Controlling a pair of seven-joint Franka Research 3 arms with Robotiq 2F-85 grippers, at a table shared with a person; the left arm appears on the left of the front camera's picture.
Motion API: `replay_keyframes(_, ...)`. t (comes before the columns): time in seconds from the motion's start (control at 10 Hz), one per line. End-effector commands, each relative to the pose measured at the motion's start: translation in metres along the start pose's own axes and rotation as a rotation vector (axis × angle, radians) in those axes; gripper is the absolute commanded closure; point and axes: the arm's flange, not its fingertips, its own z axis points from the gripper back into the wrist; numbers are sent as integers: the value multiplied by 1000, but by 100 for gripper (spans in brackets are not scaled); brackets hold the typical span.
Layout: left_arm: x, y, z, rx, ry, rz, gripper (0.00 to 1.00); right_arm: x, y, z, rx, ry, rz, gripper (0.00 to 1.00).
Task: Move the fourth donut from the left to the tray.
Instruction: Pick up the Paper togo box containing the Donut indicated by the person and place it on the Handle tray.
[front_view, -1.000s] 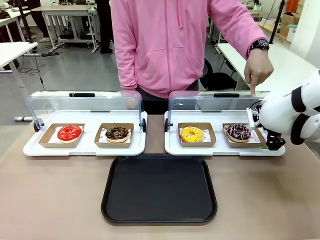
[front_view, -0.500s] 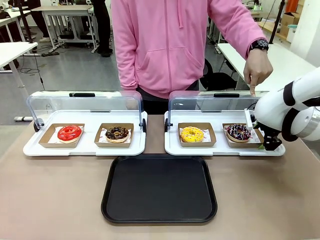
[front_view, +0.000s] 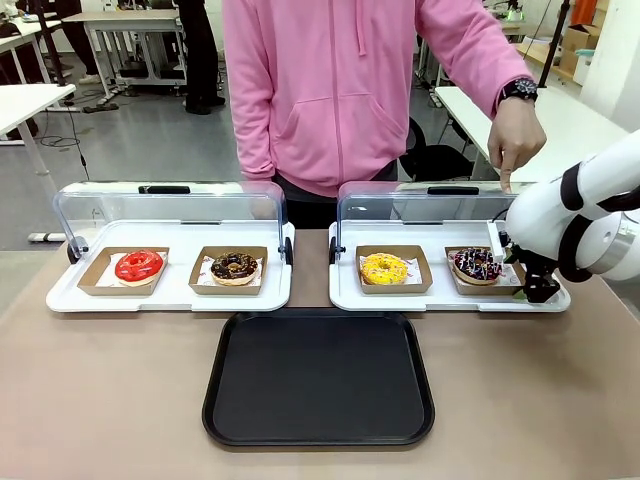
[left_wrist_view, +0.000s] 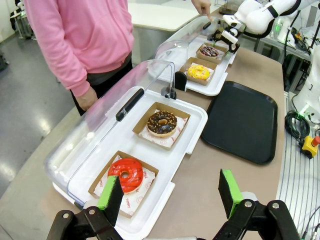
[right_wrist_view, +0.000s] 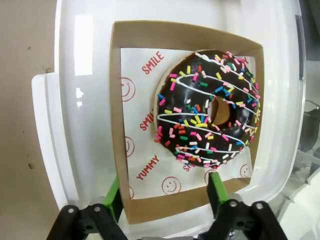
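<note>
The fourth donut (front_view: 477, 264) (right_wrist_view: 207, 115), dark icing with coloured sprinkles and white streaks, lies in its brown cardboard holder (right_wrist_view: 116, 100) on the right white tray. My right gripper (front_view: 541, 288) (right_wrist_view: 165, 195) is at the holder's right edge, jaws apart. One green pad is outside the holder's corner and the other over its near wall. The black tray (front_view: 318, 378) lies at the table's front centre with nothing on it. My left gripper (left_wrist_view: 170, 192) hangs open above the table's left end, near the red donut (left_wrist_view: 126, 172).
A person in a pink hoodie stands across the table, one hand (front_view: 515, 140) pointing down behind the right tray's raised clear lid (front_view: 430, 205). A yellow donut (front_view: 384, 268) sits left of the fourth one. A crumb-topped chocolate donut (front_view: 233, 266) is on the left white tray.
My right arm has swung a little to the left and brought its gripper up against the holder's right edge. The donuts, the trays and the pointing hand stay where they were.
</note>
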Motion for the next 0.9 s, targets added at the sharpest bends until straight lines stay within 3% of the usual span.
replay_keyframes(0.0, 2, 0, 1, -1, -20, -6, 0, -8, -2, -4, 12, -21, 17, 69)
replay_keyframes(0.1, 2, 0, 1, -1, -20, -6, 0, -9, -2, -2, 20, -19, 14, 100)
replay_keyframes(0.4, 2, 0, 1, -1, -20, -6, 0, -7, 0, 3, 60, -16, 24, 96)
replay_keyframes(0.5, 2, 0, 1, -1, -20, -6, 0, -6, 1, 5, 69, -13, 27, 100)
replay_keyframes(0.8, 2, 0, 1, -1, -20, -6, 0, -4, 2, 6, 94, -14, 42, 100)
